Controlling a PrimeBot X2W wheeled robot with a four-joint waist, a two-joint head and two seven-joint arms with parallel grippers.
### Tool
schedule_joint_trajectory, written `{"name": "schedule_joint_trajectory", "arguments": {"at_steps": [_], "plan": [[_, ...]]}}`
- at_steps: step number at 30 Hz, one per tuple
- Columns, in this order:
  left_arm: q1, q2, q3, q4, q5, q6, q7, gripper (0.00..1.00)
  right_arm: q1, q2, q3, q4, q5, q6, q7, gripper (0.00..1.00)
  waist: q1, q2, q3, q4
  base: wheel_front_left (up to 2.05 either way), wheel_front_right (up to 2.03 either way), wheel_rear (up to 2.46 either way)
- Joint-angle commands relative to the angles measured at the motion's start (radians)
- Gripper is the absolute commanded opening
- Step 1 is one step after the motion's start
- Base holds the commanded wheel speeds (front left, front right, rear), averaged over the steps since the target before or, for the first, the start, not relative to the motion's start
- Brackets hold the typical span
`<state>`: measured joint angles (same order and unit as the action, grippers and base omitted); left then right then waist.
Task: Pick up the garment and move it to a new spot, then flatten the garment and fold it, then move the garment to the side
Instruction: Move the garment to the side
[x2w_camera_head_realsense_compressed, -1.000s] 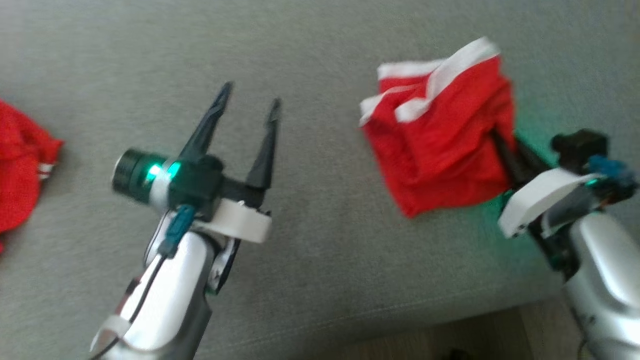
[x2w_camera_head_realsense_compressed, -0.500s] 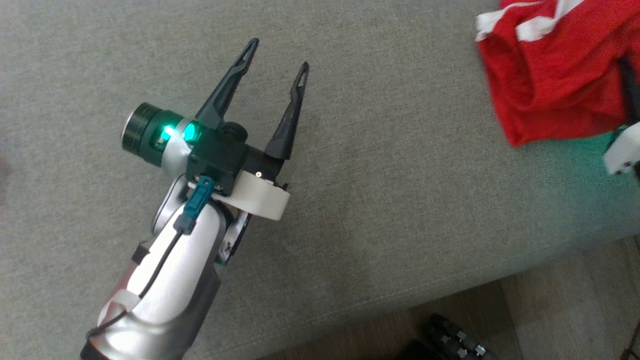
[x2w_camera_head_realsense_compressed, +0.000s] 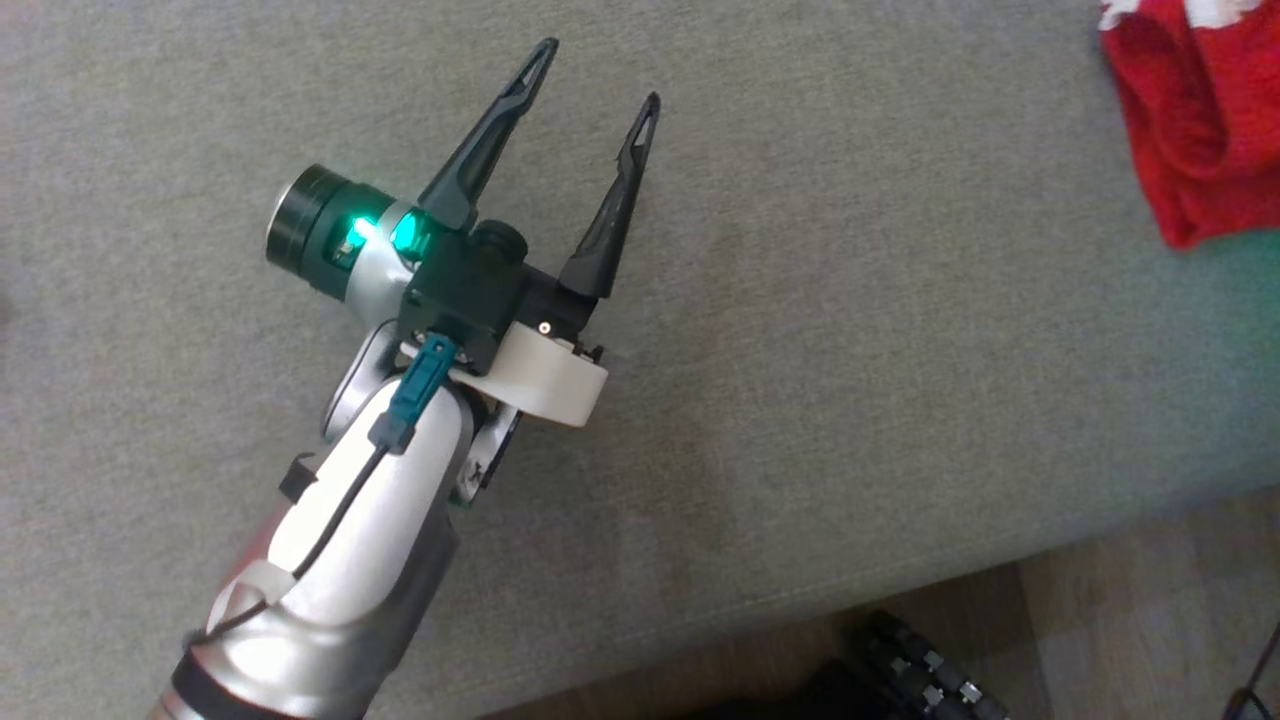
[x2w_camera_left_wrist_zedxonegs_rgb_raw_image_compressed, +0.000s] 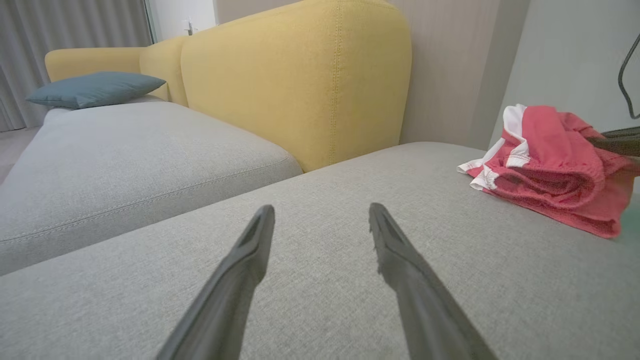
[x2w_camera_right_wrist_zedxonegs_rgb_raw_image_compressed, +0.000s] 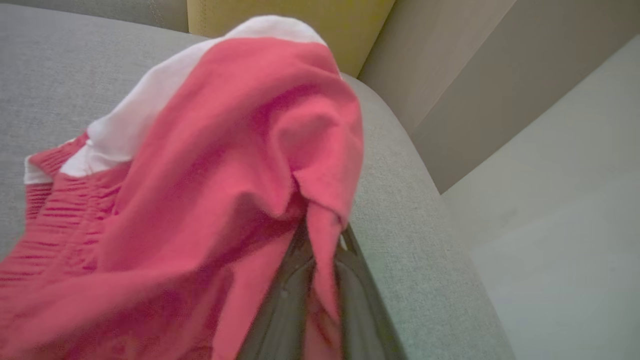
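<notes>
Garment (x2w_camera_head_realsense_compressed: 1195, 120) is red with white trim, bunched at the right end of your grey cushion (x2w_camera_head_realsense_compressed: 850, 350). Your right gripper (x2w_camera_right_wrist_zedxonegs_rgb_raw_image_compressed: 322, 240) pinches a fold of it; your left gripper (x2w_camera_head_realsense_compressed: 598, 75) gapes wide, empty.

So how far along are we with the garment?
Folding looks done: the red garment sits in a layered bundle on the grey cushion. In hand: the right pincer is shut on one fold, apparently for the move aside. The left pincer is open and free. Left: set it down and release.
</notes>
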<state>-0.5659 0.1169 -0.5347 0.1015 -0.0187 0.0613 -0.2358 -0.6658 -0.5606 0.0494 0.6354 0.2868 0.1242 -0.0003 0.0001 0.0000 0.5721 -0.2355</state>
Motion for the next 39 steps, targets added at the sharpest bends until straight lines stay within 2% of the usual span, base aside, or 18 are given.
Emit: {"name": "schedule_joint_trajectory", "arguments": {"at_steps": [1,2,3,10,15,16,20,28,33,39], "plan": [[-0.027,0.001,0.02,-0.026,0.01,-0.005,-0.006,1.0,-0.007,-0.051,-0.022,-0.002,-0.014,0.007,-0.007,0.29,-0.0001,0.0,0.003,0.009,0.0,0.0,0.0],[-0.029,0.0,0.018,-0.024,0.009,-0.005,-0.007,1.0,-0.01,-0.05,-0.032,0.011,-0.019,0.007,-0.008,0.49,-0.0001,0.0,0.003,0.012,0.0,0.0,0.0],[-0.03,0.0,0.017,-0.022,0.008,-0.005,-0.009,1.0,-0.012,-0.05,-0.044,0.024,-0.025,0.007,-0.009,1.0,-0.0001,0.0,0.003,0.014,0.0,0.0,0.0],[-0.021,0.0,0.016,-0.01,-0.004,0.001,-0.016,1.0,0.004,-0.028,-0.099,0.06,-0.057,0.007,-0.043,1.0,-0.0001,0.0,-0.018,0.015,0.0,0.0,0.0],[0.013,0.001,0.026,0.005,-0.029,0.013,-0.02,1.0,0.069,0.009,-0.135,0.01,-0.059,0.007,-0.147,1.0,-0.0001,0.0,-0.064,0.025,0.0,0.0,0.0],[0.038,0.001,0.034,0.01,-0.042,0.023,-0.022,1.0,0.116,0.036,-0.148,-0.031,-0.052,0.007,-0.187,1.0,-0.0001,0.0,-0.091,0.033,0.0,0.0,0.0],[0.098,0.004,0.057,0.015,-0.072,0.046,-0.024,1.0,0.22,0.118,-0.15,-0.16,-0.047,0.007,-0.227,1.0,-0.0001,0.0,-0.152,0.054,0.0,0.0,0.0],[0.222,0.011,0.104,0.014,-0.124,0.09,-0.026,1.0,0.384,0.281,-0.086,-0.441,-0.081,0.007,-0.21,1.0,-0.0001,0.0,-0.265,0.127,0.0,0.0,0.0],[0.281,0.023,0.136,-0.001,-0.147,0.112,-0.026,1.0,0.448,0.359,-0.038,-0.537,-0.093,0.007,-0.168,1.0,-0.0001,0.0,-0.325,0.176,0.0,0.0,0.0],[0.351,0.044,0.17,-0.011,-0.172,0.132,-0.026,1.0,0.531,0.421,-0.045,-0.607,-0.115,0.007,-0.136,1.0,-0.0001,0.0,-0.393,0.22,0.0,0.0,0.0]]}}
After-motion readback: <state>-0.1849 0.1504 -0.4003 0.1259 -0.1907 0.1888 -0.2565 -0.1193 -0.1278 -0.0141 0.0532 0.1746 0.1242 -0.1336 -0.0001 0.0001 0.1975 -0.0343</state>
